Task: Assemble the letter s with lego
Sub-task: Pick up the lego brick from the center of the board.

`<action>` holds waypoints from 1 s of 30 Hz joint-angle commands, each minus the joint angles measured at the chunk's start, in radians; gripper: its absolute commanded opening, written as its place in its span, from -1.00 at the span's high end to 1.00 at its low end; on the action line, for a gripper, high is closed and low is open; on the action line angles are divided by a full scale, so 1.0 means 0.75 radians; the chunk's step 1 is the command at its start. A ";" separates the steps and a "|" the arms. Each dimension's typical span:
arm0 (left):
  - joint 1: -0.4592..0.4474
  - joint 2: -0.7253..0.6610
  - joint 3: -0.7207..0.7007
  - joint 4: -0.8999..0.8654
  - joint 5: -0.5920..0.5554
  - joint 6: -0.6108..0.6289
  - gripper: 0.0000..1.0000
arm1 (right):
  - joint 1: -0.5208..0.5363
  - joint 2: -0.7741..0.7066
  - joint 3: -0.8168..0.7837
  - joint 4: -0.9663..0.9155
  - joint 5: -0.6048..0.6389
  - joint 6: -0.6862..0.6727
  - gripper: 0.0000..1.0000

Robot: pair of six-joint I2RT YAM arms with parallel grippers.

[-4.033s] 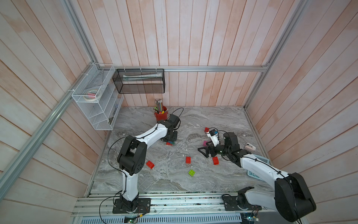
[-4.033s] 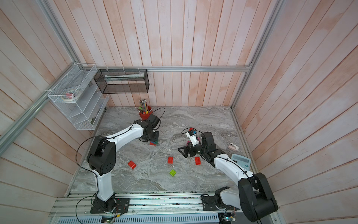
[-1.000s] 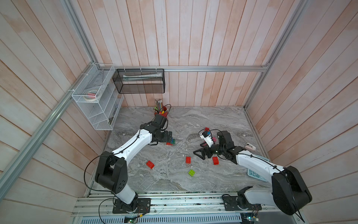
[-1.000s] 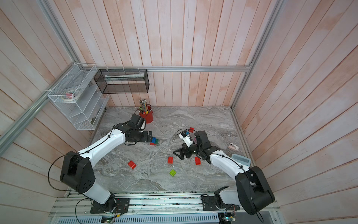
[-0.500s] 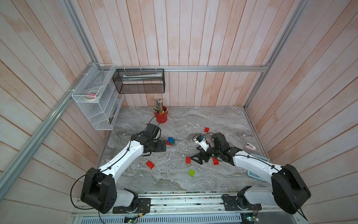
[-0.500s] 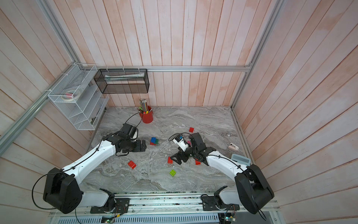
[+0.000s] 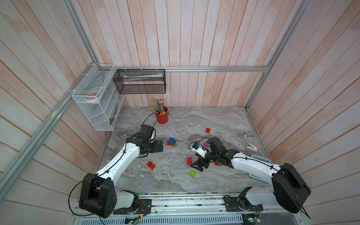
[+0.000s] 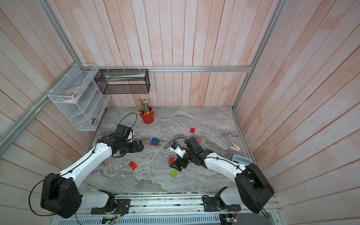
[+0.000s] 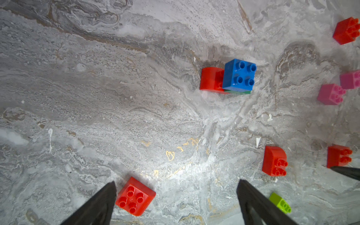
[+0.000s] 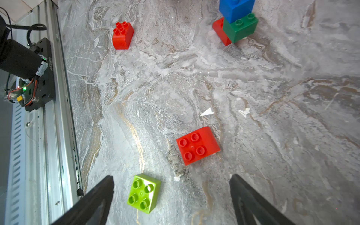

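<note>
Pencils [image 7: 160, 104] fill the red cup [image 7: 162, 119]; lego [image 7: 189, 160] lies outside.

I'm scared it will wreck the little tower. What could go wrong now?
1. The open right gripper faces both the lime brick and a red curved brick. Closing might pinch one crooked or shove the other away.
2. The blue brick sits off-centre on the dark green brick. A bump from the open left gripper nearby could probably topple that stack.

left arm [image 7: 124, 158] outstretched, jaws apart | right arm [image 7: 251, 165] outstretched, jaws apart
</note>
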 commanded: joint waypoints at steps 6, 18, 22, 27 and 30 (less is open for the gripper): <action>0.015 -0.091 -0.077 0.045 0.118 -0.047 -1.00 | 0.202 -0.014 -0.066 -0.001 0.191 0.345 -0.86; 0.013 -0.102 -0.155 0.095 0.151 -0.048 -1.00 | 0.347 0.040 -0.105 0.018 0.452 0.569 -0.77; 0.013 -0.108 -0.158 0.094 0.150 -0.042 -1.00 | 0.371 0.074 -0.091 0.000 0.499 0.592 -0.66; 0.013 -0.102 -0.169 0.108 0.151 -0.038 -0.99 | 0.395 0.111 -0.078 -0.003 0.561 0.620 -0.44; 0.013 -0.099 -0.169 0.117 0.152 -0.035 -1.00 | 0.401 0.138 -0.059 -0.024 0.592 0.634 -0.29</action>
